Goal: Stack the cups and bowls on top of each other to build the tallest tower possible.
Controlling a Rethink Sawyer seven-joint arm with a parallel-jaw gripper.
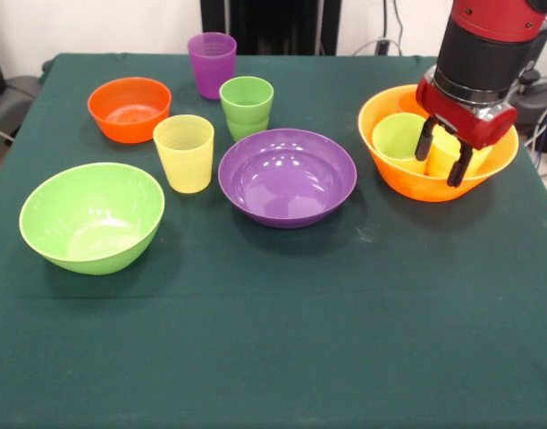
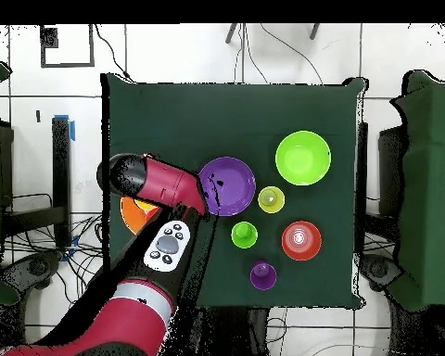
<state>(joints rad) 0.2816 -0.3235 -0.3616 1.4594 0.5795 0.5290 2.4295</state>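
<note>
Hand point(image 1: 444, 159) gripping glossy yellow cup point(image 1: 446, 152), round orange bowl point(image 1: 394, 174)

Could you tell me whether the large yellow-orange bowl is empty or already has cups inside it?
Not empty. The yellow-orange bowl holds a lime green cup and a yellow cup, with the end effector straddling the yellow one.

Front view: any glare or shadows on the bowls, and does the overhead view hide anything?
Front view: ceiling-light glare spots sit inside the purple bowl, with fainter sheen in the lime green bowl; soft shadows fall beside the bowls on the tablecloth. Overhead view: the arm covers most of the yellow-orange bowl, and the hand is hidden.
</note>
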